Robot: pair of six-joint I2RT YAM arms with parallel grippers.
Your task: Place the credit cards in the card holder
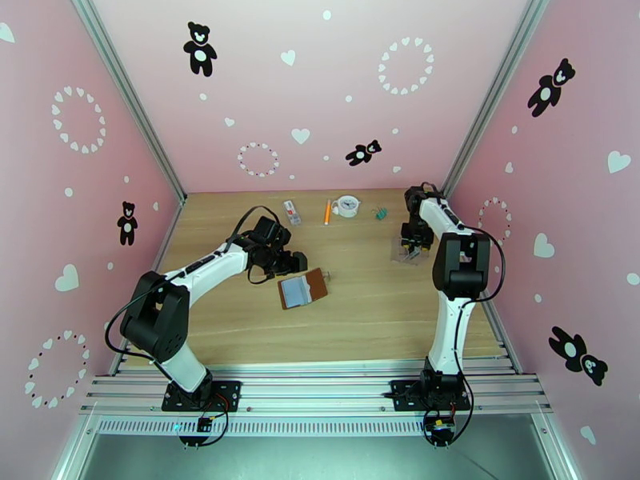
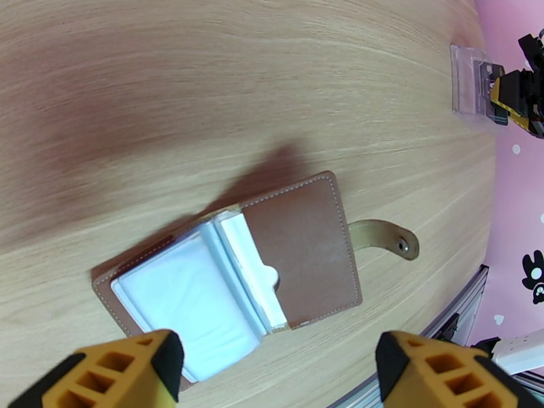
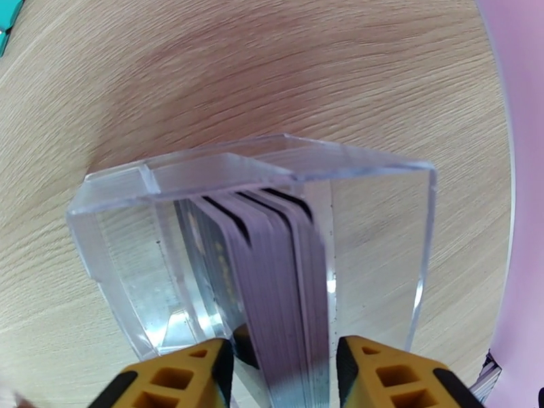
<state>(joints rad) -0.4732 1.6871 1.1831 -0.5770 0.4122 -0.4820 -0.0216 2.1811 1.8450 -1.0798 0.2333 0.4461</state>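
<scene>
Card holder lies open on table, pockets up for loading; left gripper hovers over it, jaws wide, empty. Right gripper straddles cards standing in clear box, likely to pull some; gripped or not, can't tell

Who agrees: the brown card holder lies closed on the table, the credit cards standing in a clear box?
The card holder lies open, not closed, on the table: see the left wrist view. The credit cards do stand in the clear box.
</scene>
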